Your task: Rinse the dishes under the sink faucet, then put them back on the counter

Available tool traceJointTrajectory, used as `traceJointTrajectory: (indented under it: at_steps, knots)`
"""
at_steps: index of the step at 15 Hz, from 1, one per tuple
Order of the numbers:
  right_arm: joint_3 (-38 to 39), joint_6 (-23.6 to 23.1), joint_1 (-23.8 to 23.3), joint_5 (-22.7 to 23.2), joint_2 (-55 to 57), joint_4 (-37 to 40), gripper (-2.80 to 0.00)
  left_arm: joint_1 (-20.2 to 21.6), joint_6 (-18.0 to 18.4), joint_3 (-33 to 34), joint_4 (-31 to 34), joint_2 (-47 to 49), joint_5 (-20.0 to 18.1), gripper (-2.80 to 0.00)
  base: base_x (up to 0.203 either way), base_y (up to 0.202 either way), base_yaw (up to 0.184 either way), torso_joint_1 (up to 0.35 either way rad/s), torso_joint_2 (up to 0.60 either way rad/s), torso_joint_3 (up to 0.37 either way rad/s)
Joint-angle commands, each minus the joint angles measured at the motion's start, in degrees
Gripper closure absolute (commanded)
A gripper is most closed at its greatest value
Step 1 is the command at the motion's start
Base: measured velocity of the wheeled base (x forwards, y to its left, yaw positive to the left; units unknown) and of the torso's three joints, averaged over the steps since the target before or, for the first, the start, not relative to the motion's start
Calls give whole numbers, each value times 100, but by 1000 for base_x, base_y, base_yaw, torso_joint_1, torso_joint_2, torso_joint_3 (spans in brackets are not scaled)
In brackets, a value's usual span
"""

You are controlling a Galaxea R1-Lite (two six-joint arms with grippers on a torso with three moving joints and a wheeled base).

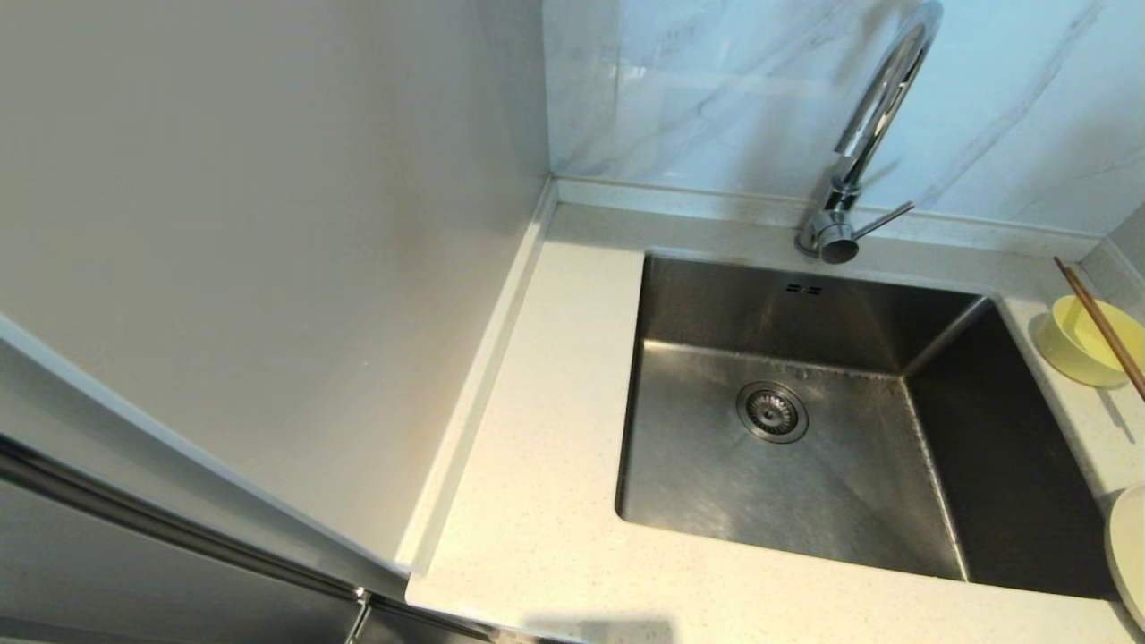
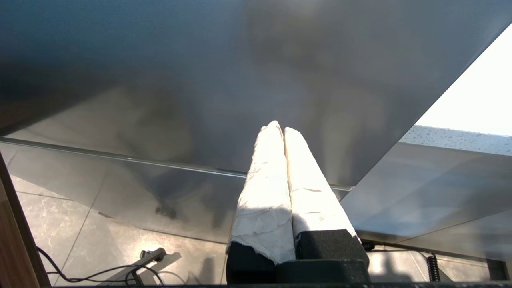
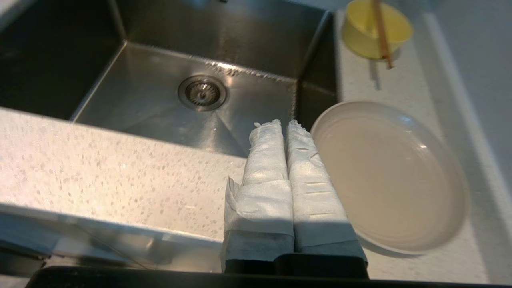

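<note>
Head view showed a steel sink basin (image 1: pixel 805 429) set into the cream speckled counter (image 1: pixel 537 501), with the round drain strainer (image 1: pixel 772 411) in the basin floor. The chrome gooseneck faucet (image 1: pixel 872 116) stood on the counter behind the basin's back edge, thin side lever pointing toward the robot's right; no water seen running. The pale yellow bowl (image 1: pixel 1087 344) sat on the counter to the right of the basin, near the back, with the brown chopsticks (image 1: pixel 1102 326) laid across its rim and sticking out past it on both sides. The white plate (image 1: pixel 1129 555) lay flat on the counter right of the basin, nearer the robot than the bowl, mostly cut off by the frame edge in the head view. Neither arm appeared in the head view. In the right wrist view the right gripper (image 3: pixel 283 123) hovered over the front counter strip at the basin's near right corner, just beside the plate (image 3: pixel 392 176); its white-wrapped fingers were pressed together, holding nothing. Bowl (image 3: pixel 370 32) and chopsticks (image 3: pixel 382 34) were farther back in that view, well apart from the gripper. The left gripper (image 2: pixel 279 127) was parked low beside a grey cabinet panel (image 2: pixel 200 80), over tiled floor (image 2: pixel 100 240), fingers pressed together and empty.
</note>
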Motion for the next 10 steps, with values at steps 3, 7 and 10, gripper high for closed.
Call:
traceJointTrajectory:
  at_steps: [3,7,10]
  knots:
    - [940,-77,0,664,-32,-761,0,0,-1,0,2,0,-2,0,0,0,0,0,0,0]
    - [932,30,0,959,-24,-233,0,0,-1,0,2,0,-1,0,0,0,0,0,0,0]
    - [932,183,0,923,-32,-210,0,0,-1,0,2,0,-2,0,0,0,0,0,0,0]
